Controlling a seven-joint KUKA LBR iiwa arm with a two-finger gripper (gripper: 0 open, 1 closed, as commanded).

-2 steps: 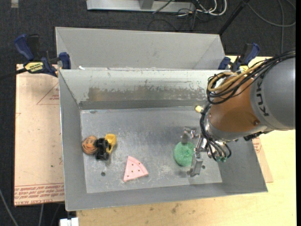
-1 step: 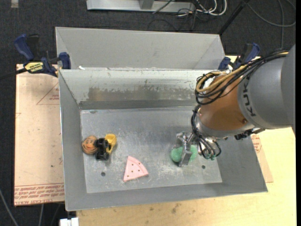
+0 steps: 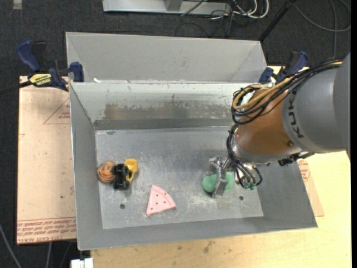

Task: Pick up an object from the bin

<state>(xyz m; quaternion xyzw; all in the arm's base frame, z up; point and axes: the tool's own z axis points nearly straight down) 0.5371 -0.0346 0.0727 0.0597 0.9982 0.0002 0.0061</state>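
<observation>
- Low in the grey metal bin (image 3: 167, 149), right of centre, the gripper (image 3: 221, 178) hangs at a small rounded green object (image 3: 210, 183).
- Clenched or released: cannot tell.
- Pink holed wedge (image 3: 159, 200) lies well apart, left.

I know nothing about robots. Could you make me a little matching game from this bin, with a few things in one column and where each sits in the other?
Things:
1. pink triangular wedge
2. green lump
3. orange-yellow-black toy cluster
4. gripper

Places:
A. left part of the bin floor
B. at the arm's end, low at the right
C. near the front edge, about the middle
D. on the floor right of middle, partly hidden by the robot

Pairs: 1-C, 2-D, 3-A, 4-B
</observation>
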